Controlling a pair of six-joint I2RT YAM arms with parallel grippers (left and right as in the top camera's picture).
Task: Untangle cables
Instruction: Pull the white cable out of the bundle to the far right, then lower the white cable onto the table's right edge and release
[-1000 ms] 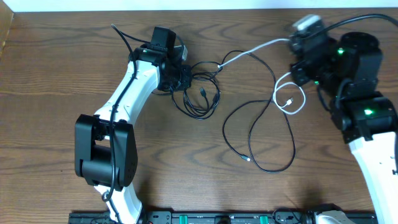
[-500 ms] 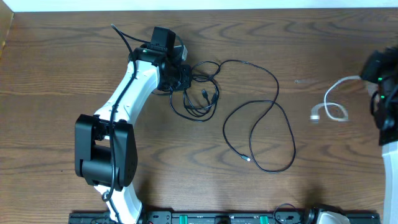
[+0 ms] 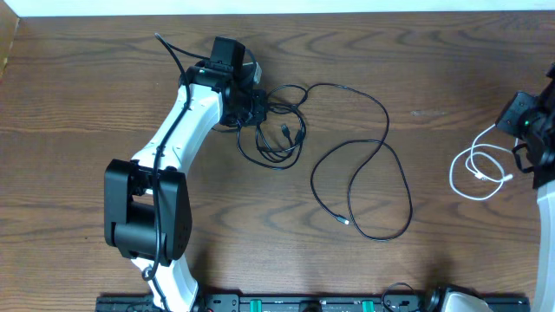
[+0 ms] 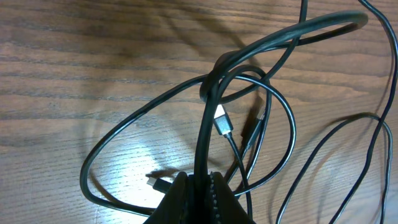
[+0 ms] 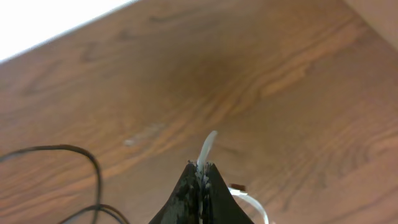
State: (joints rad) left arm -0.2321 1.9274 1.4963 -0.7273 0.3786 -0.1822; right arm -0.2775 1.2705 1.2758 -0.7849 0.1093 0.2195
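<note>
A tangle of black cables [image 3: 279, 121] lies at the table's upper middle. One long black cable [image 3: 373, 182] loops out from it to the right, its plug end lying free. My left gripper [image 3: 256, 110] is shut on a black cable [image 4: 205, 124] at the tangle's left edge; small plug ends [image 4: 222, 121] lie close by. The white cable [image 3: 477, 165] is coiled at the far right, apart from the black ones. My right gripper [image 5: 200, 169] is shut on the white cable [image 5: 206, 148], holding one end.
The wooden table [image 3: 104, 104] reaches its far edge at the top, against a white wall. The right arm's body [image 3: 533, 130] sits at the right edge. A dark rail [image 3: 303, 303] runs along the front edge.
My right gripper has pulled the white cable out of the black tangle and carried it to the far right, where it now hangs coiled. The left gripper has stayed put.
</note>
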